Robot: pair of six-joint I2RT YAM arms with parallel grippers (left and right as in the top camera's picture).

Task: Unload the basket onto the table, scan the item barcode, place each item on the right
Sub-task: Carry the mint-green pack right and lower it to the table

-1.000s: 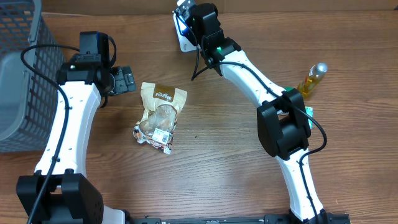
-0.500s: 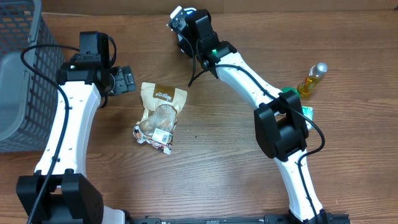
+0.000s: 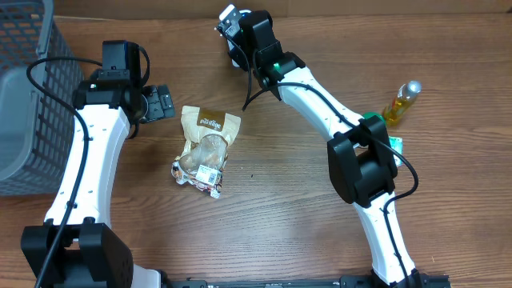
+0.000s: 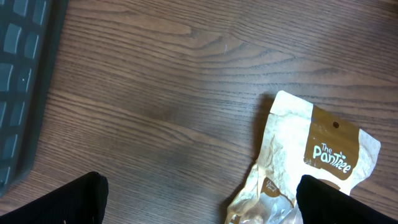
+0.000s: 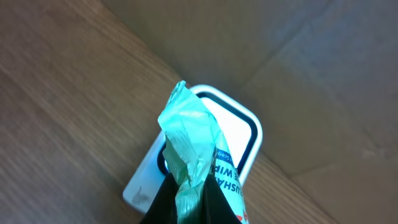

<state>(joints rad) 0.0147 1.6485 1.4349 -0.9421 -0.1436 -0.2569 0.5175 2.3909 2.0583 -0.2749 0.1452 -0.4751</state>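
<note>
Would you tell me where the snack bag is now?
In the overhead view the snack bag lies on the table left of centre, just beside the left gripper.

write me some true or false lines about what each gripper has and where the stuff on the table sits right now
1. The right gripper is shut on a teal packet. True.
2. The left gripper is holding the snack bag. False: its jaws are wide open and empty, and the bag lies flat on the table beside it.
3. The teal packet hangs over a white scanner. True.
4. The yellow bottle is inside the basket. False: it is on the table next to the right arm, at the opposite end from the basket.
</note>
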